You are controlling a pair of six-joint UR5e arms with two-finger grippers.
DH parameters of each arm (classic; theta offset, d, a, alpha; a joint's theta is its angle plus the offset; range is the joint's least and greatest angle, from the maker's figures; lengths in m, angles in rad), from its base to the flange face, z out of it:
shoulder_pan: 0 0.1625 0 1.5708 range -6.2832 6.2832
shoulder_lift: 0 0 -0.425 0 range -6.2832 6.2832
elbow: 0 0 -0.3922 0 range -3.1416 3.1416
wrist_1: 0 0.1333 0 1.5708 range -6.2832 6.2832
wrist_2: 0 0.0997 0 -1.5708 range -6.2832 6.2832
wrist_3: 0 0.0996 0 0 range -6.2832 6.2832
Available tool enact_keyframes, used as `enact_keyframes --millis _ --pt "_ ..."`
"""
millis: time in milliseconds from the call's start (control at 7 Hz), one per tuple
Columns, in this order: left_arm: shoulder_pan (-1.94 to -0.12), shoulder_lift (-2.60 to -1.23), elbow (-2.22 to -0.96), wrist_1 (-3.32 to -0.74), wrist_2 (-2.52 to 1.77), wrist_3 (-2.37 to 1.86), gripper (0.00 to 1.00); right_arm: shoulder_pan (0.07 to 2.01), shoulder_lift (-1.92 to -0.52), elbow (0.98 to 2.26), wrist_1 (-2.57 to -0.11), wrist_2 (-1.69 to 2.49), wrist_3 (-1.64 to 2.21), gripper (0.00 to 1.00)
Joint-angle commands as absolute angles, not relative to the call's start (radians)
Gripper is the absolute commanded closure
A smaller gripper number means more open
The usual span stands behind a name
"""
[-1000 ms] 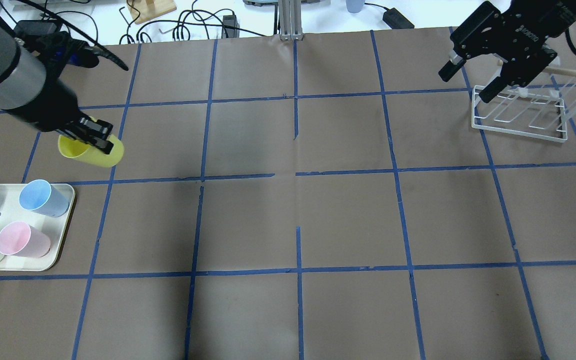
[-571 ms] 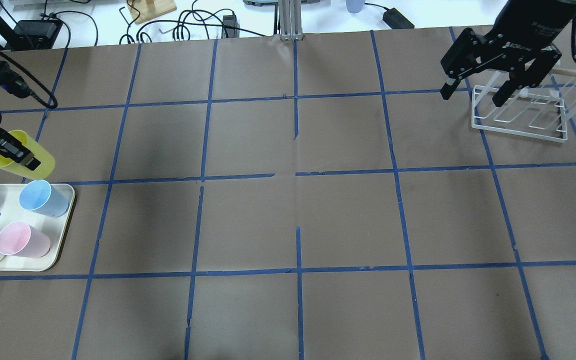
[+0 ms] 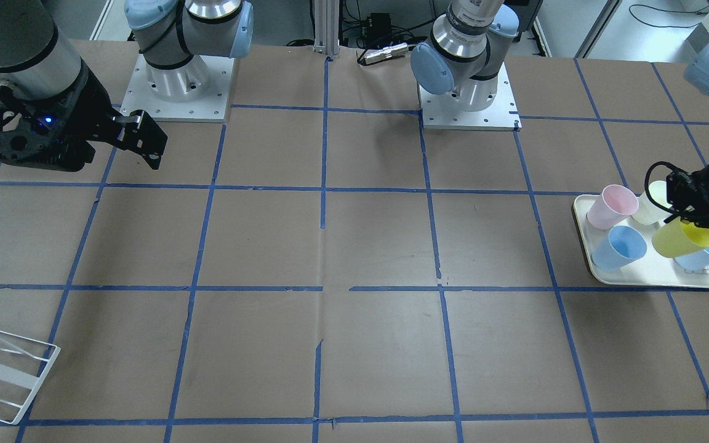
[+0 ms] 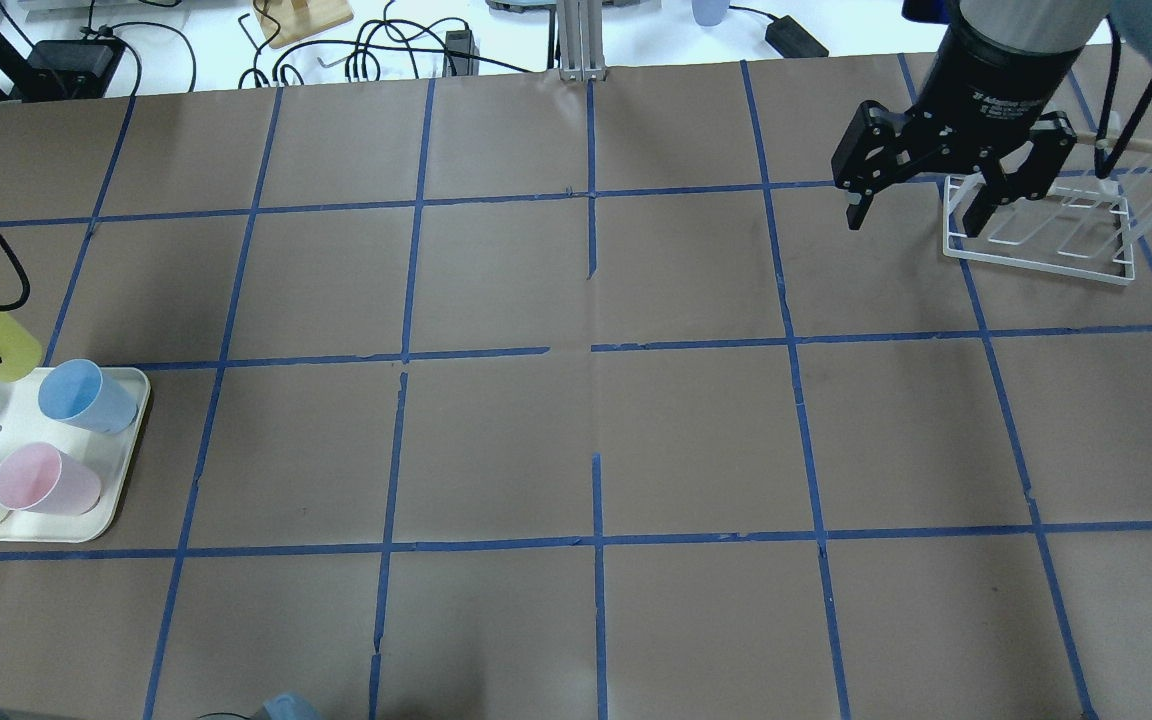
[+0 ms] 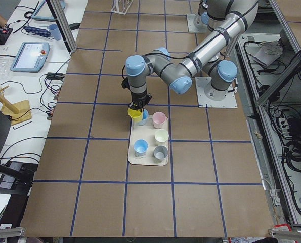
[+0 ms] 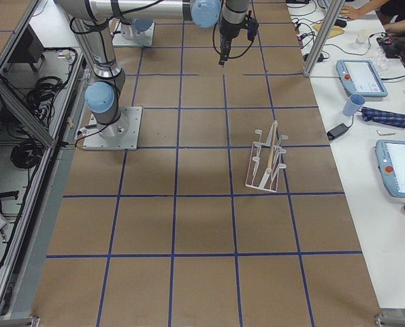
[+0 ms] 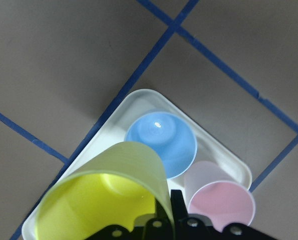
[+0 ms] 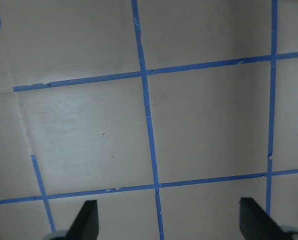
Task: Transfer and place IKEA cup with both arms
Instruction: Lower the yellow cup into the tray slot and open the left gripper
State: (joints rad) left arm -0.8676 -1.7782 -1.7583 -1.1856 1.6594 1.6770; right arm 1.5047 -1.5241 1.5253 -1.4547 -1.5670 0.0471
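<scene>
Tray [image 3: 650, 274] of cups [image 3: 619, 247] near IKEA cup [image 3: 676, 240]

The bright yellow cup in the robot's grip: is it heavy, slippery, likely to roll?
Probably light: the left gripper holds the yellow cup tilted, pinching only its rim wall. Its smooth, glossy plastic looks somewhat slippery. Round, tapered and handle-free, it would likely roll in a curve if dropped sideways.
</scene>
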Motion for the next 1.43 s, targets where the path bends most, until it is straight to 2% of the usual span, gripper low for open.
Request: enact_keyframes --millis 0,571,714,857,1000,1286 --pt "-0.819 -1.863 -1.749 -1.163 1.666 1.746 1.00 1.520 -1.595 1.640 -1.541 -1.606 0.136 0.00" --pt "-0.816 -1.956 -1.755 -1.149 1.792 1.732 1.00 1.578 -1.654 1.658 -1.533 -1.565 0.179 0.00" --pt "-0.816 -1.963 -1.756 -1.146 1.790 1.730 0.91 1.578 -1.666 1.670 -1.531 -1.563 0.178 0.00" --pt "-0.816 -1.970 -1.752 -1.147 1.787 1.726 0.19 1.578 -1.669 1.698 -1.532 -1.563 0.169 0.00" --pt "-0.816 -1.971 -1.743 -1.160 1.787 1.704 0.00 1.577 -1.683 1.706 -1.525 -1.556 0.164 0.00" --pt "-0.830 -1.932 -1.724 -1.251 1.787 1.671 0.00 1.574 -1.683 1.707 -1.508 -1.555 0.167 0.00"
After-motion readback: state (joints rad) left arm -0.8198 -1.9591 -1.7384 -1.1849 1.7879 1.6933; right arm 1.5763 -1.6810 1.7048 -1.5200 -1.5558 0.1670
